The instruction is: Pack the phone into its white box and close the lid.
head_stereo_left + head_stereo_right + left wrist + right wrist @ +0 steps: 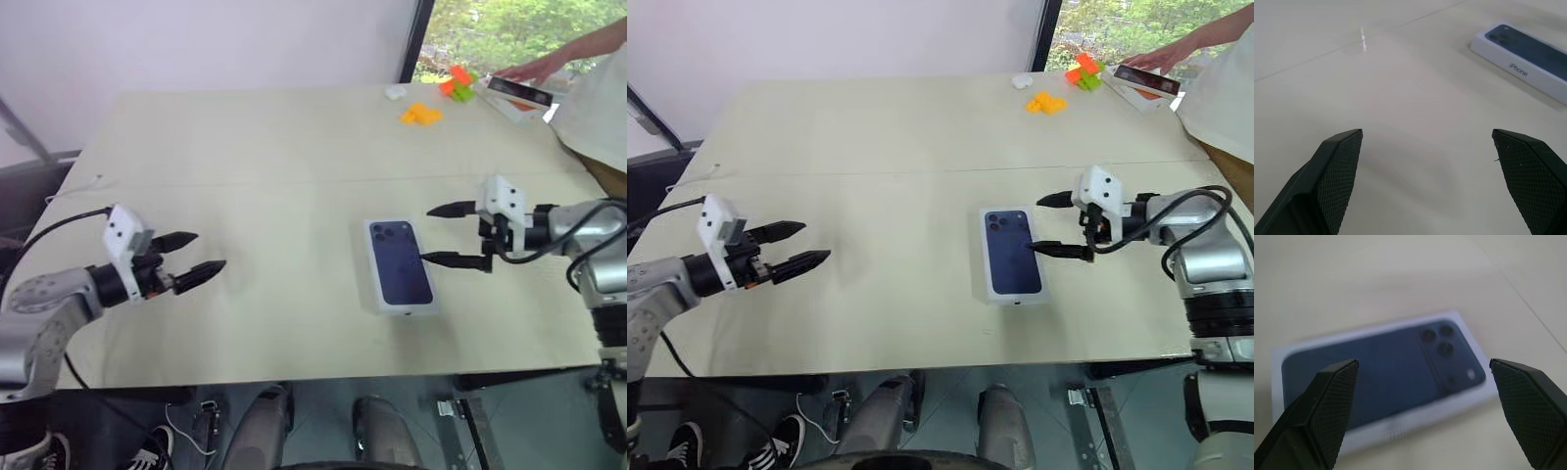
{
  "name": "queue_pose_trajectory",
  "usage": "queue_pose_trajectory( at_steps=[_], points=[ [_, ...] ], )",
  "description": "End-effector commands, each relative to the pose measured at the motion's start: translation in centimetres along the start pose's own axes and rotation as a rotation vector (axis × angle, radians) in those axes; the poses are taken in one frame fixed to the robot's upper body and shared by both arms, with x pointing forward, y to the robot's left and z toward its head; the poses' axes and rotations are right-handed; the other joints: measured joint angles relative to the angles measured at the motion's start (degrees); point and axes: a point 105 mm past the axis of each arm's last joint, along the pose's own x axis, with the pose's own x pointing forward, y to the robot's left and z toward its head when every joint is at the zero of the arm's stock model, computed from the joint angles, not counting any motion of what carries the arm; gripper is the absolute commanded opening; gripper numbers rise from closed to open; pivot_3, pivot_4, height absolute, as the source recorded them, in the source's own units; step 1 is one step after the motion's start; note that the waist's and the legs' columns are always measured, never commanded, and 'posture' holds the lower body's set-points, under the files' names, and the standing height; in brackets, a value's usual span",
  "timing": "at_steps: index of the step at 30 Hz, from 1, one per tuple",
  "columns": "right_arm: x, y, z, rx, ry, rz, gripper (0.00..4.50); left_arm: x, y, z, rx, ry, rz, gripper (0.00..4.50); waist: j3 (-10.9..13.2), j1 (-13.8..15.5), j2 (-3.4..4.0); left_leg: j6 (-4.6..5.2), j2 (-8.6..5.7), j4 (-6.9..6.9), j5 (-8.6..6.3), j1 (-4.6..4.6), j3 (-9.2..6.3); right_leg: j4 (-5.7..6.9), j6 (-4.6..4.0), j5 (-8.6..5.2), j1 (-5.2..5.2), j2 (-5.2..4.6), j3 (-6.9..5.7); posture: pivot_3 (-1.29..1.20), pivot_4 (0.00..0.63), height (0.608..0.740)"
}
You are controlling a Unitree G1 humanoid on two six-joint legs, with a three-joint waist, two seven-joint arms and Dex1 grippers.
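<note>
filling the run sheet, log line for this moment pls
lid: on box, closed, flat on table | left gripper: open, empty | right gripper: open, beside lid

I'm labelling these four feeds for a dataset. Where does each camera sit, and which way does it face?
Left and right eye views: on the head, looking forward and down over the beige table; both arms show, open left gripper, open right gripper.
Left wrist view: along its black fingers, across the tabletop.
Right wrist view: along its fingers, down at the closed box.
Shared: the white cardboard lid printed with a dark blue phone.
</note>
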Motion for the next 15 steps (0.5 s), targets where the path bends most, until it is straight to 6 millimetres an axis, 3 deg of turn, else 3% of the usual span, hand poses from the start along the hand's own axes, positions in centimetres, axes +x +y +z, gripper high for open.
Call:
queue_pose_trajectory(
  at_steps=[1,15],
  points=[
    [-2.3,-1.6,0.4,-0.037,0.003,-0.081,4.50,-1.7,0.5,0.6,0.025,-0.024,0.038,4.47,0.0,-0.1,0.00,0.00,0.00,0.00,0.00,-0.02,0.01,-0.01,0.00,0.00,-0.03,-0.01,0.01,0.00,0.150,0.740],
    [-3.4,-2.9,-0.2,-0.046,0.025,-0.131,4.50,-4.6,1.3,-0.3,0.041,0.015,0.102,4.47,0.0,-1.1,0.05,0.01,0.05,-0.07,-0.03,-0.04,0.13,0.02,-0.01,0.00,-0.18,-0.01,0.20,0.00,0.150,0.740]
  ],
)
